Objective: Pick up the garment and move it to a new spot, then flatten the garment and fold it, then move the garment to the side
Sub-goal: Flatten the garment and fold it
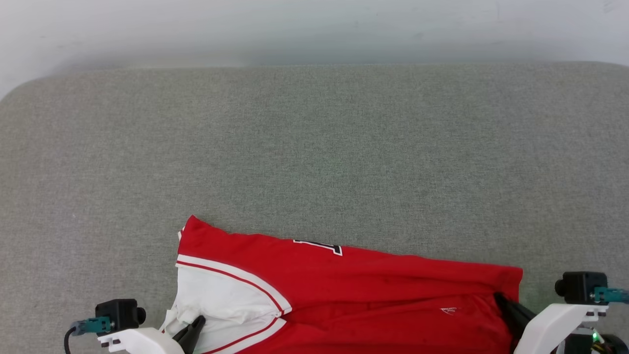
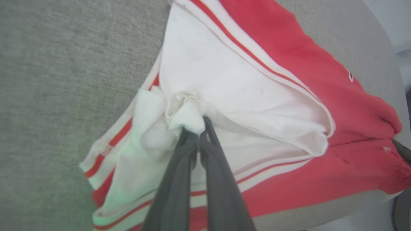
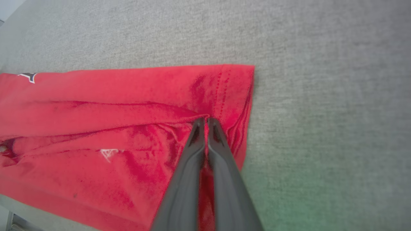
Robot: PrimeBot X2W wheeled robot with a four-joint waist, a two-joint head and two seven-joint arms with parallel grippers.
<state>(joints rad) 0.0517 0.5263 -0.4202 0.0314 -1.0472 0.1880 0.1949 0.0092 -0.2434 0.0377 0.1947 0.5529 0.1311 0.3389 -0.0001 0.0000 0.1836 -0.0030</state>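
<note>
Left hand (image 2: 196, 130) closed tight on a bunched pinch of the white sleeve (image 2: 231, 83); right hand (image 3: 205, 120) closed tight on a red fold by the hem corner. Red jersey (image 1: 373, 285) lies drawn out between them along the near edge of the grey cloth worktop (image 1: 314, 147) (chest lettering barely showing). Grips at opposite ends judged suited to lifting it taut toward the bare far area

Right claw (image 3: 205, 119) pinched shut on red garment (image 3: 96, 128) near its edge — grey padded surface (image 3: 321, 96) beside
</note>
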